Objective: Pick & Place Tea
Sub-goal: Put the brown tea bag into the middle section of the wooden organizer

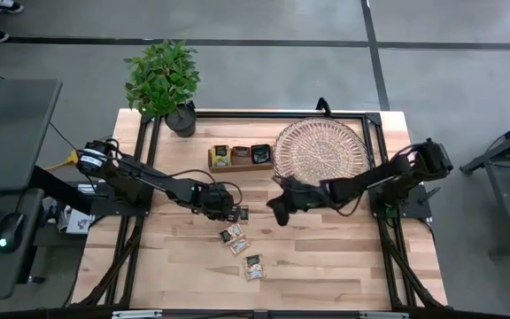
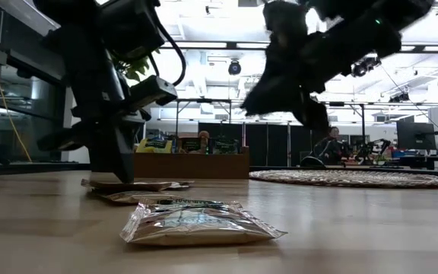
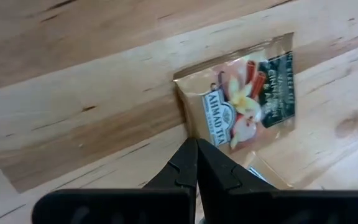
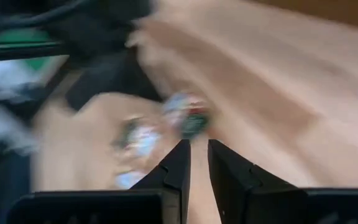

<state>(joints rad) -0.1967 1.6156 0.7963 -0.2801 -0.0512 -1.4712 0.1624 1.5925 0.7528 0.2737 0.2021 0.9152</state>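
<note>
Several small tea sachets lie flat on the wooden table point(image 1: 326, 266): three in a loose row point(image 1: 231, 233) point(image 1: 239, 246) point(image 1: 254, 266), the nearest one point(image 2: 196, 223) large in the low view. My left gripper point(image 1: 234, 212) is shut and points steeply down, its tips point(image 3: 196, 143) at the edge of a beige sachet point(image 3: 241, 99). My right gripper point(image 1: 277, 213) hangs above the table to the right of it. Its fingers point(image 4: 199, 149) are a narrow gap apart with nothing between them. More tea stands in the wooden box point(image 1: 240, 157). My left gripper's shut fingertips come down from above at one edge of the beige sachet point(image 3: 194, 127), which lies flat on the table. I cannot tell whether they touch it.
The round wicker tray point(image 1: 321, 151) lies at the far right, beside the wooden box. A potted plant point(image 1: 165, 84) stands at the far left corner. Bare table stretches along the near edge and at the right.
</note>
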